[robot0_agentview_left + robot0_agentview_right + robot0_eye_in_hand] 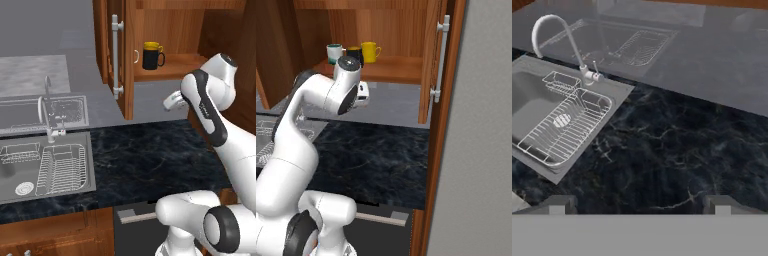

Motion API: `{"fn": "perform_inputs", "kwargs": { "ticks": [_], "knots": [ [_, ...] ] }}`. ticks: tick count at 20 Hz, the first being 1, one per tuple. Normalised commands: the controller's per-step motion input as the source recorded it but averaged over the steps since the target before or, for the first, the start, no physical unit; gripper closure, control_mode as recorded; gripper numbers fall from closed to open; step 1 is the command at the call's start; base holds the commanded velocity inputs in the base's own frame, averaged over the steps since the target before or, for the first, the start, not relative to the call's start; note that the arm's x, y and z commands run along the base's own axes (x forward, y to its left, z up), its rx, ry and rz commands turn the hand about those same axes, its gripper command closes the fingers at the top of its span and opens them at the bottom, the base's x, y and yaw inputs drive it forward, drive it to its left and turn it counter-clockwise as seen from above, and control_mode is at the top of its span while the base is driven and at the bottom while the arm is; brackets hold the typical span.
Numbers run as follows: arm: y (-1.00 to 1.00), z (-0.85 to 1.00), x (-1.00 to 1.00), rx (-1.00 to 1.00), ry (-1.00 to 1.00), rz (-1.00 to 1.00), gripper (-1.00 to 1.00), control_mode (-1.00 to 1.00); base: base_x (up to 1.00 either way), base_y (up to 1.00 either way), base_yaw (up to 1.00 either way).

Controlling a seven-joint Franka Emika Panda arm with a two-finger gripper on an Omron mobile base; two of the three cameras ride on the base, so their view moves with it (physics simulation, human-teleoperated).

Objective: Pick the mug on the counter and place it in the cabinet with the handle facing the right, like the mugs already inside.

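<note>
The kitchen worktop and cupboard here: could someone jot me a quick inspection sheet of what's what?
Surface: black marble counter, nothing standing on it.
Job's things: black mug upright on the cabinet shelf, handle to the right in the left base view; yellow mug and white mug beside it.
Clutter: nothing seen.
Grippers: gripper fingers apart, empty, over the counter.
Cables: nothing seen.
Surroundings: steel sink, tap, open cabinet door.

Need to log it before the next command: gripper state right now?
Gripper: open and empty, fingertips spread wide over the counter. The mug stands on the cabinet shelf, apart from it.
</note>
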Motion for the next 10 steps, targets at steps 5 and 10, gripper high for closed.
{"fn": "perform_inputs", "kwargs": {
  "ticks": [5,10],
  "knots": [
    [0.0,-0.79,-0.13,0.01,0.01,-0.01,-1.0,-1.0,0.0,0.0,0.0],
    [0.0,-0.69,-0.08,0.0,0.0,0.0,-1.0,-1.0,0.0,0.0,0.0]
  ]
}}
